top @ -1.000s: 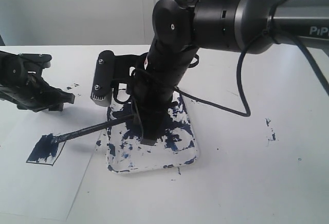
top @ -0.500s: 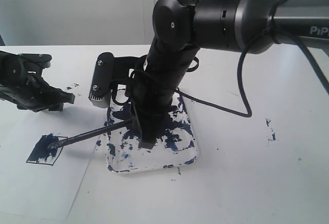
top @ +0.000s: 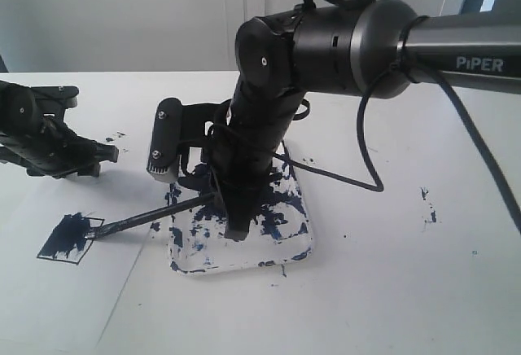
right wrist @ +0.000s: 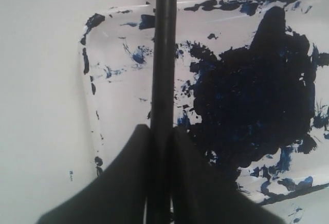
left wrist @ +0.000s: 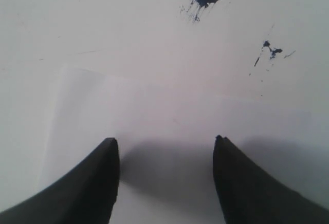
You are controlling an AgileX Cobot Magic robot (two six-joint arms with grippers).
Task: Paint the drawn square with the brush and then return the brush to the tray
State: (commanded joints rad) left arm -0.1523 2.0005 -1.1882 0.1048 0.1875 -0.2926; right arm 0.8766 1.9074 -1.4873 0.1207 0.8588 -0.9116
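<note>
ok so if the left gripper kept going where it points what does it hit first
Probably the white paper sheet, just ahead of the open left gripper; nothing else shows between, depth unclear.

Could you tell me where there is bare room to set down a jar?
Bare table lies right of the tray, out to the paint specks; bare paper lies nearer than the drawn square. Crowded: the brush in the right gripper spans tray to square.

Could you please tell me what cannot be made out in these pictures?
- Tip of the brush: right wrist view, cut off by the frame edge.
- Far side of the tray: exterior view, hidden behind the right arm.
- Whether the bristles touch the drawn square: exterior view, too small.
</note>
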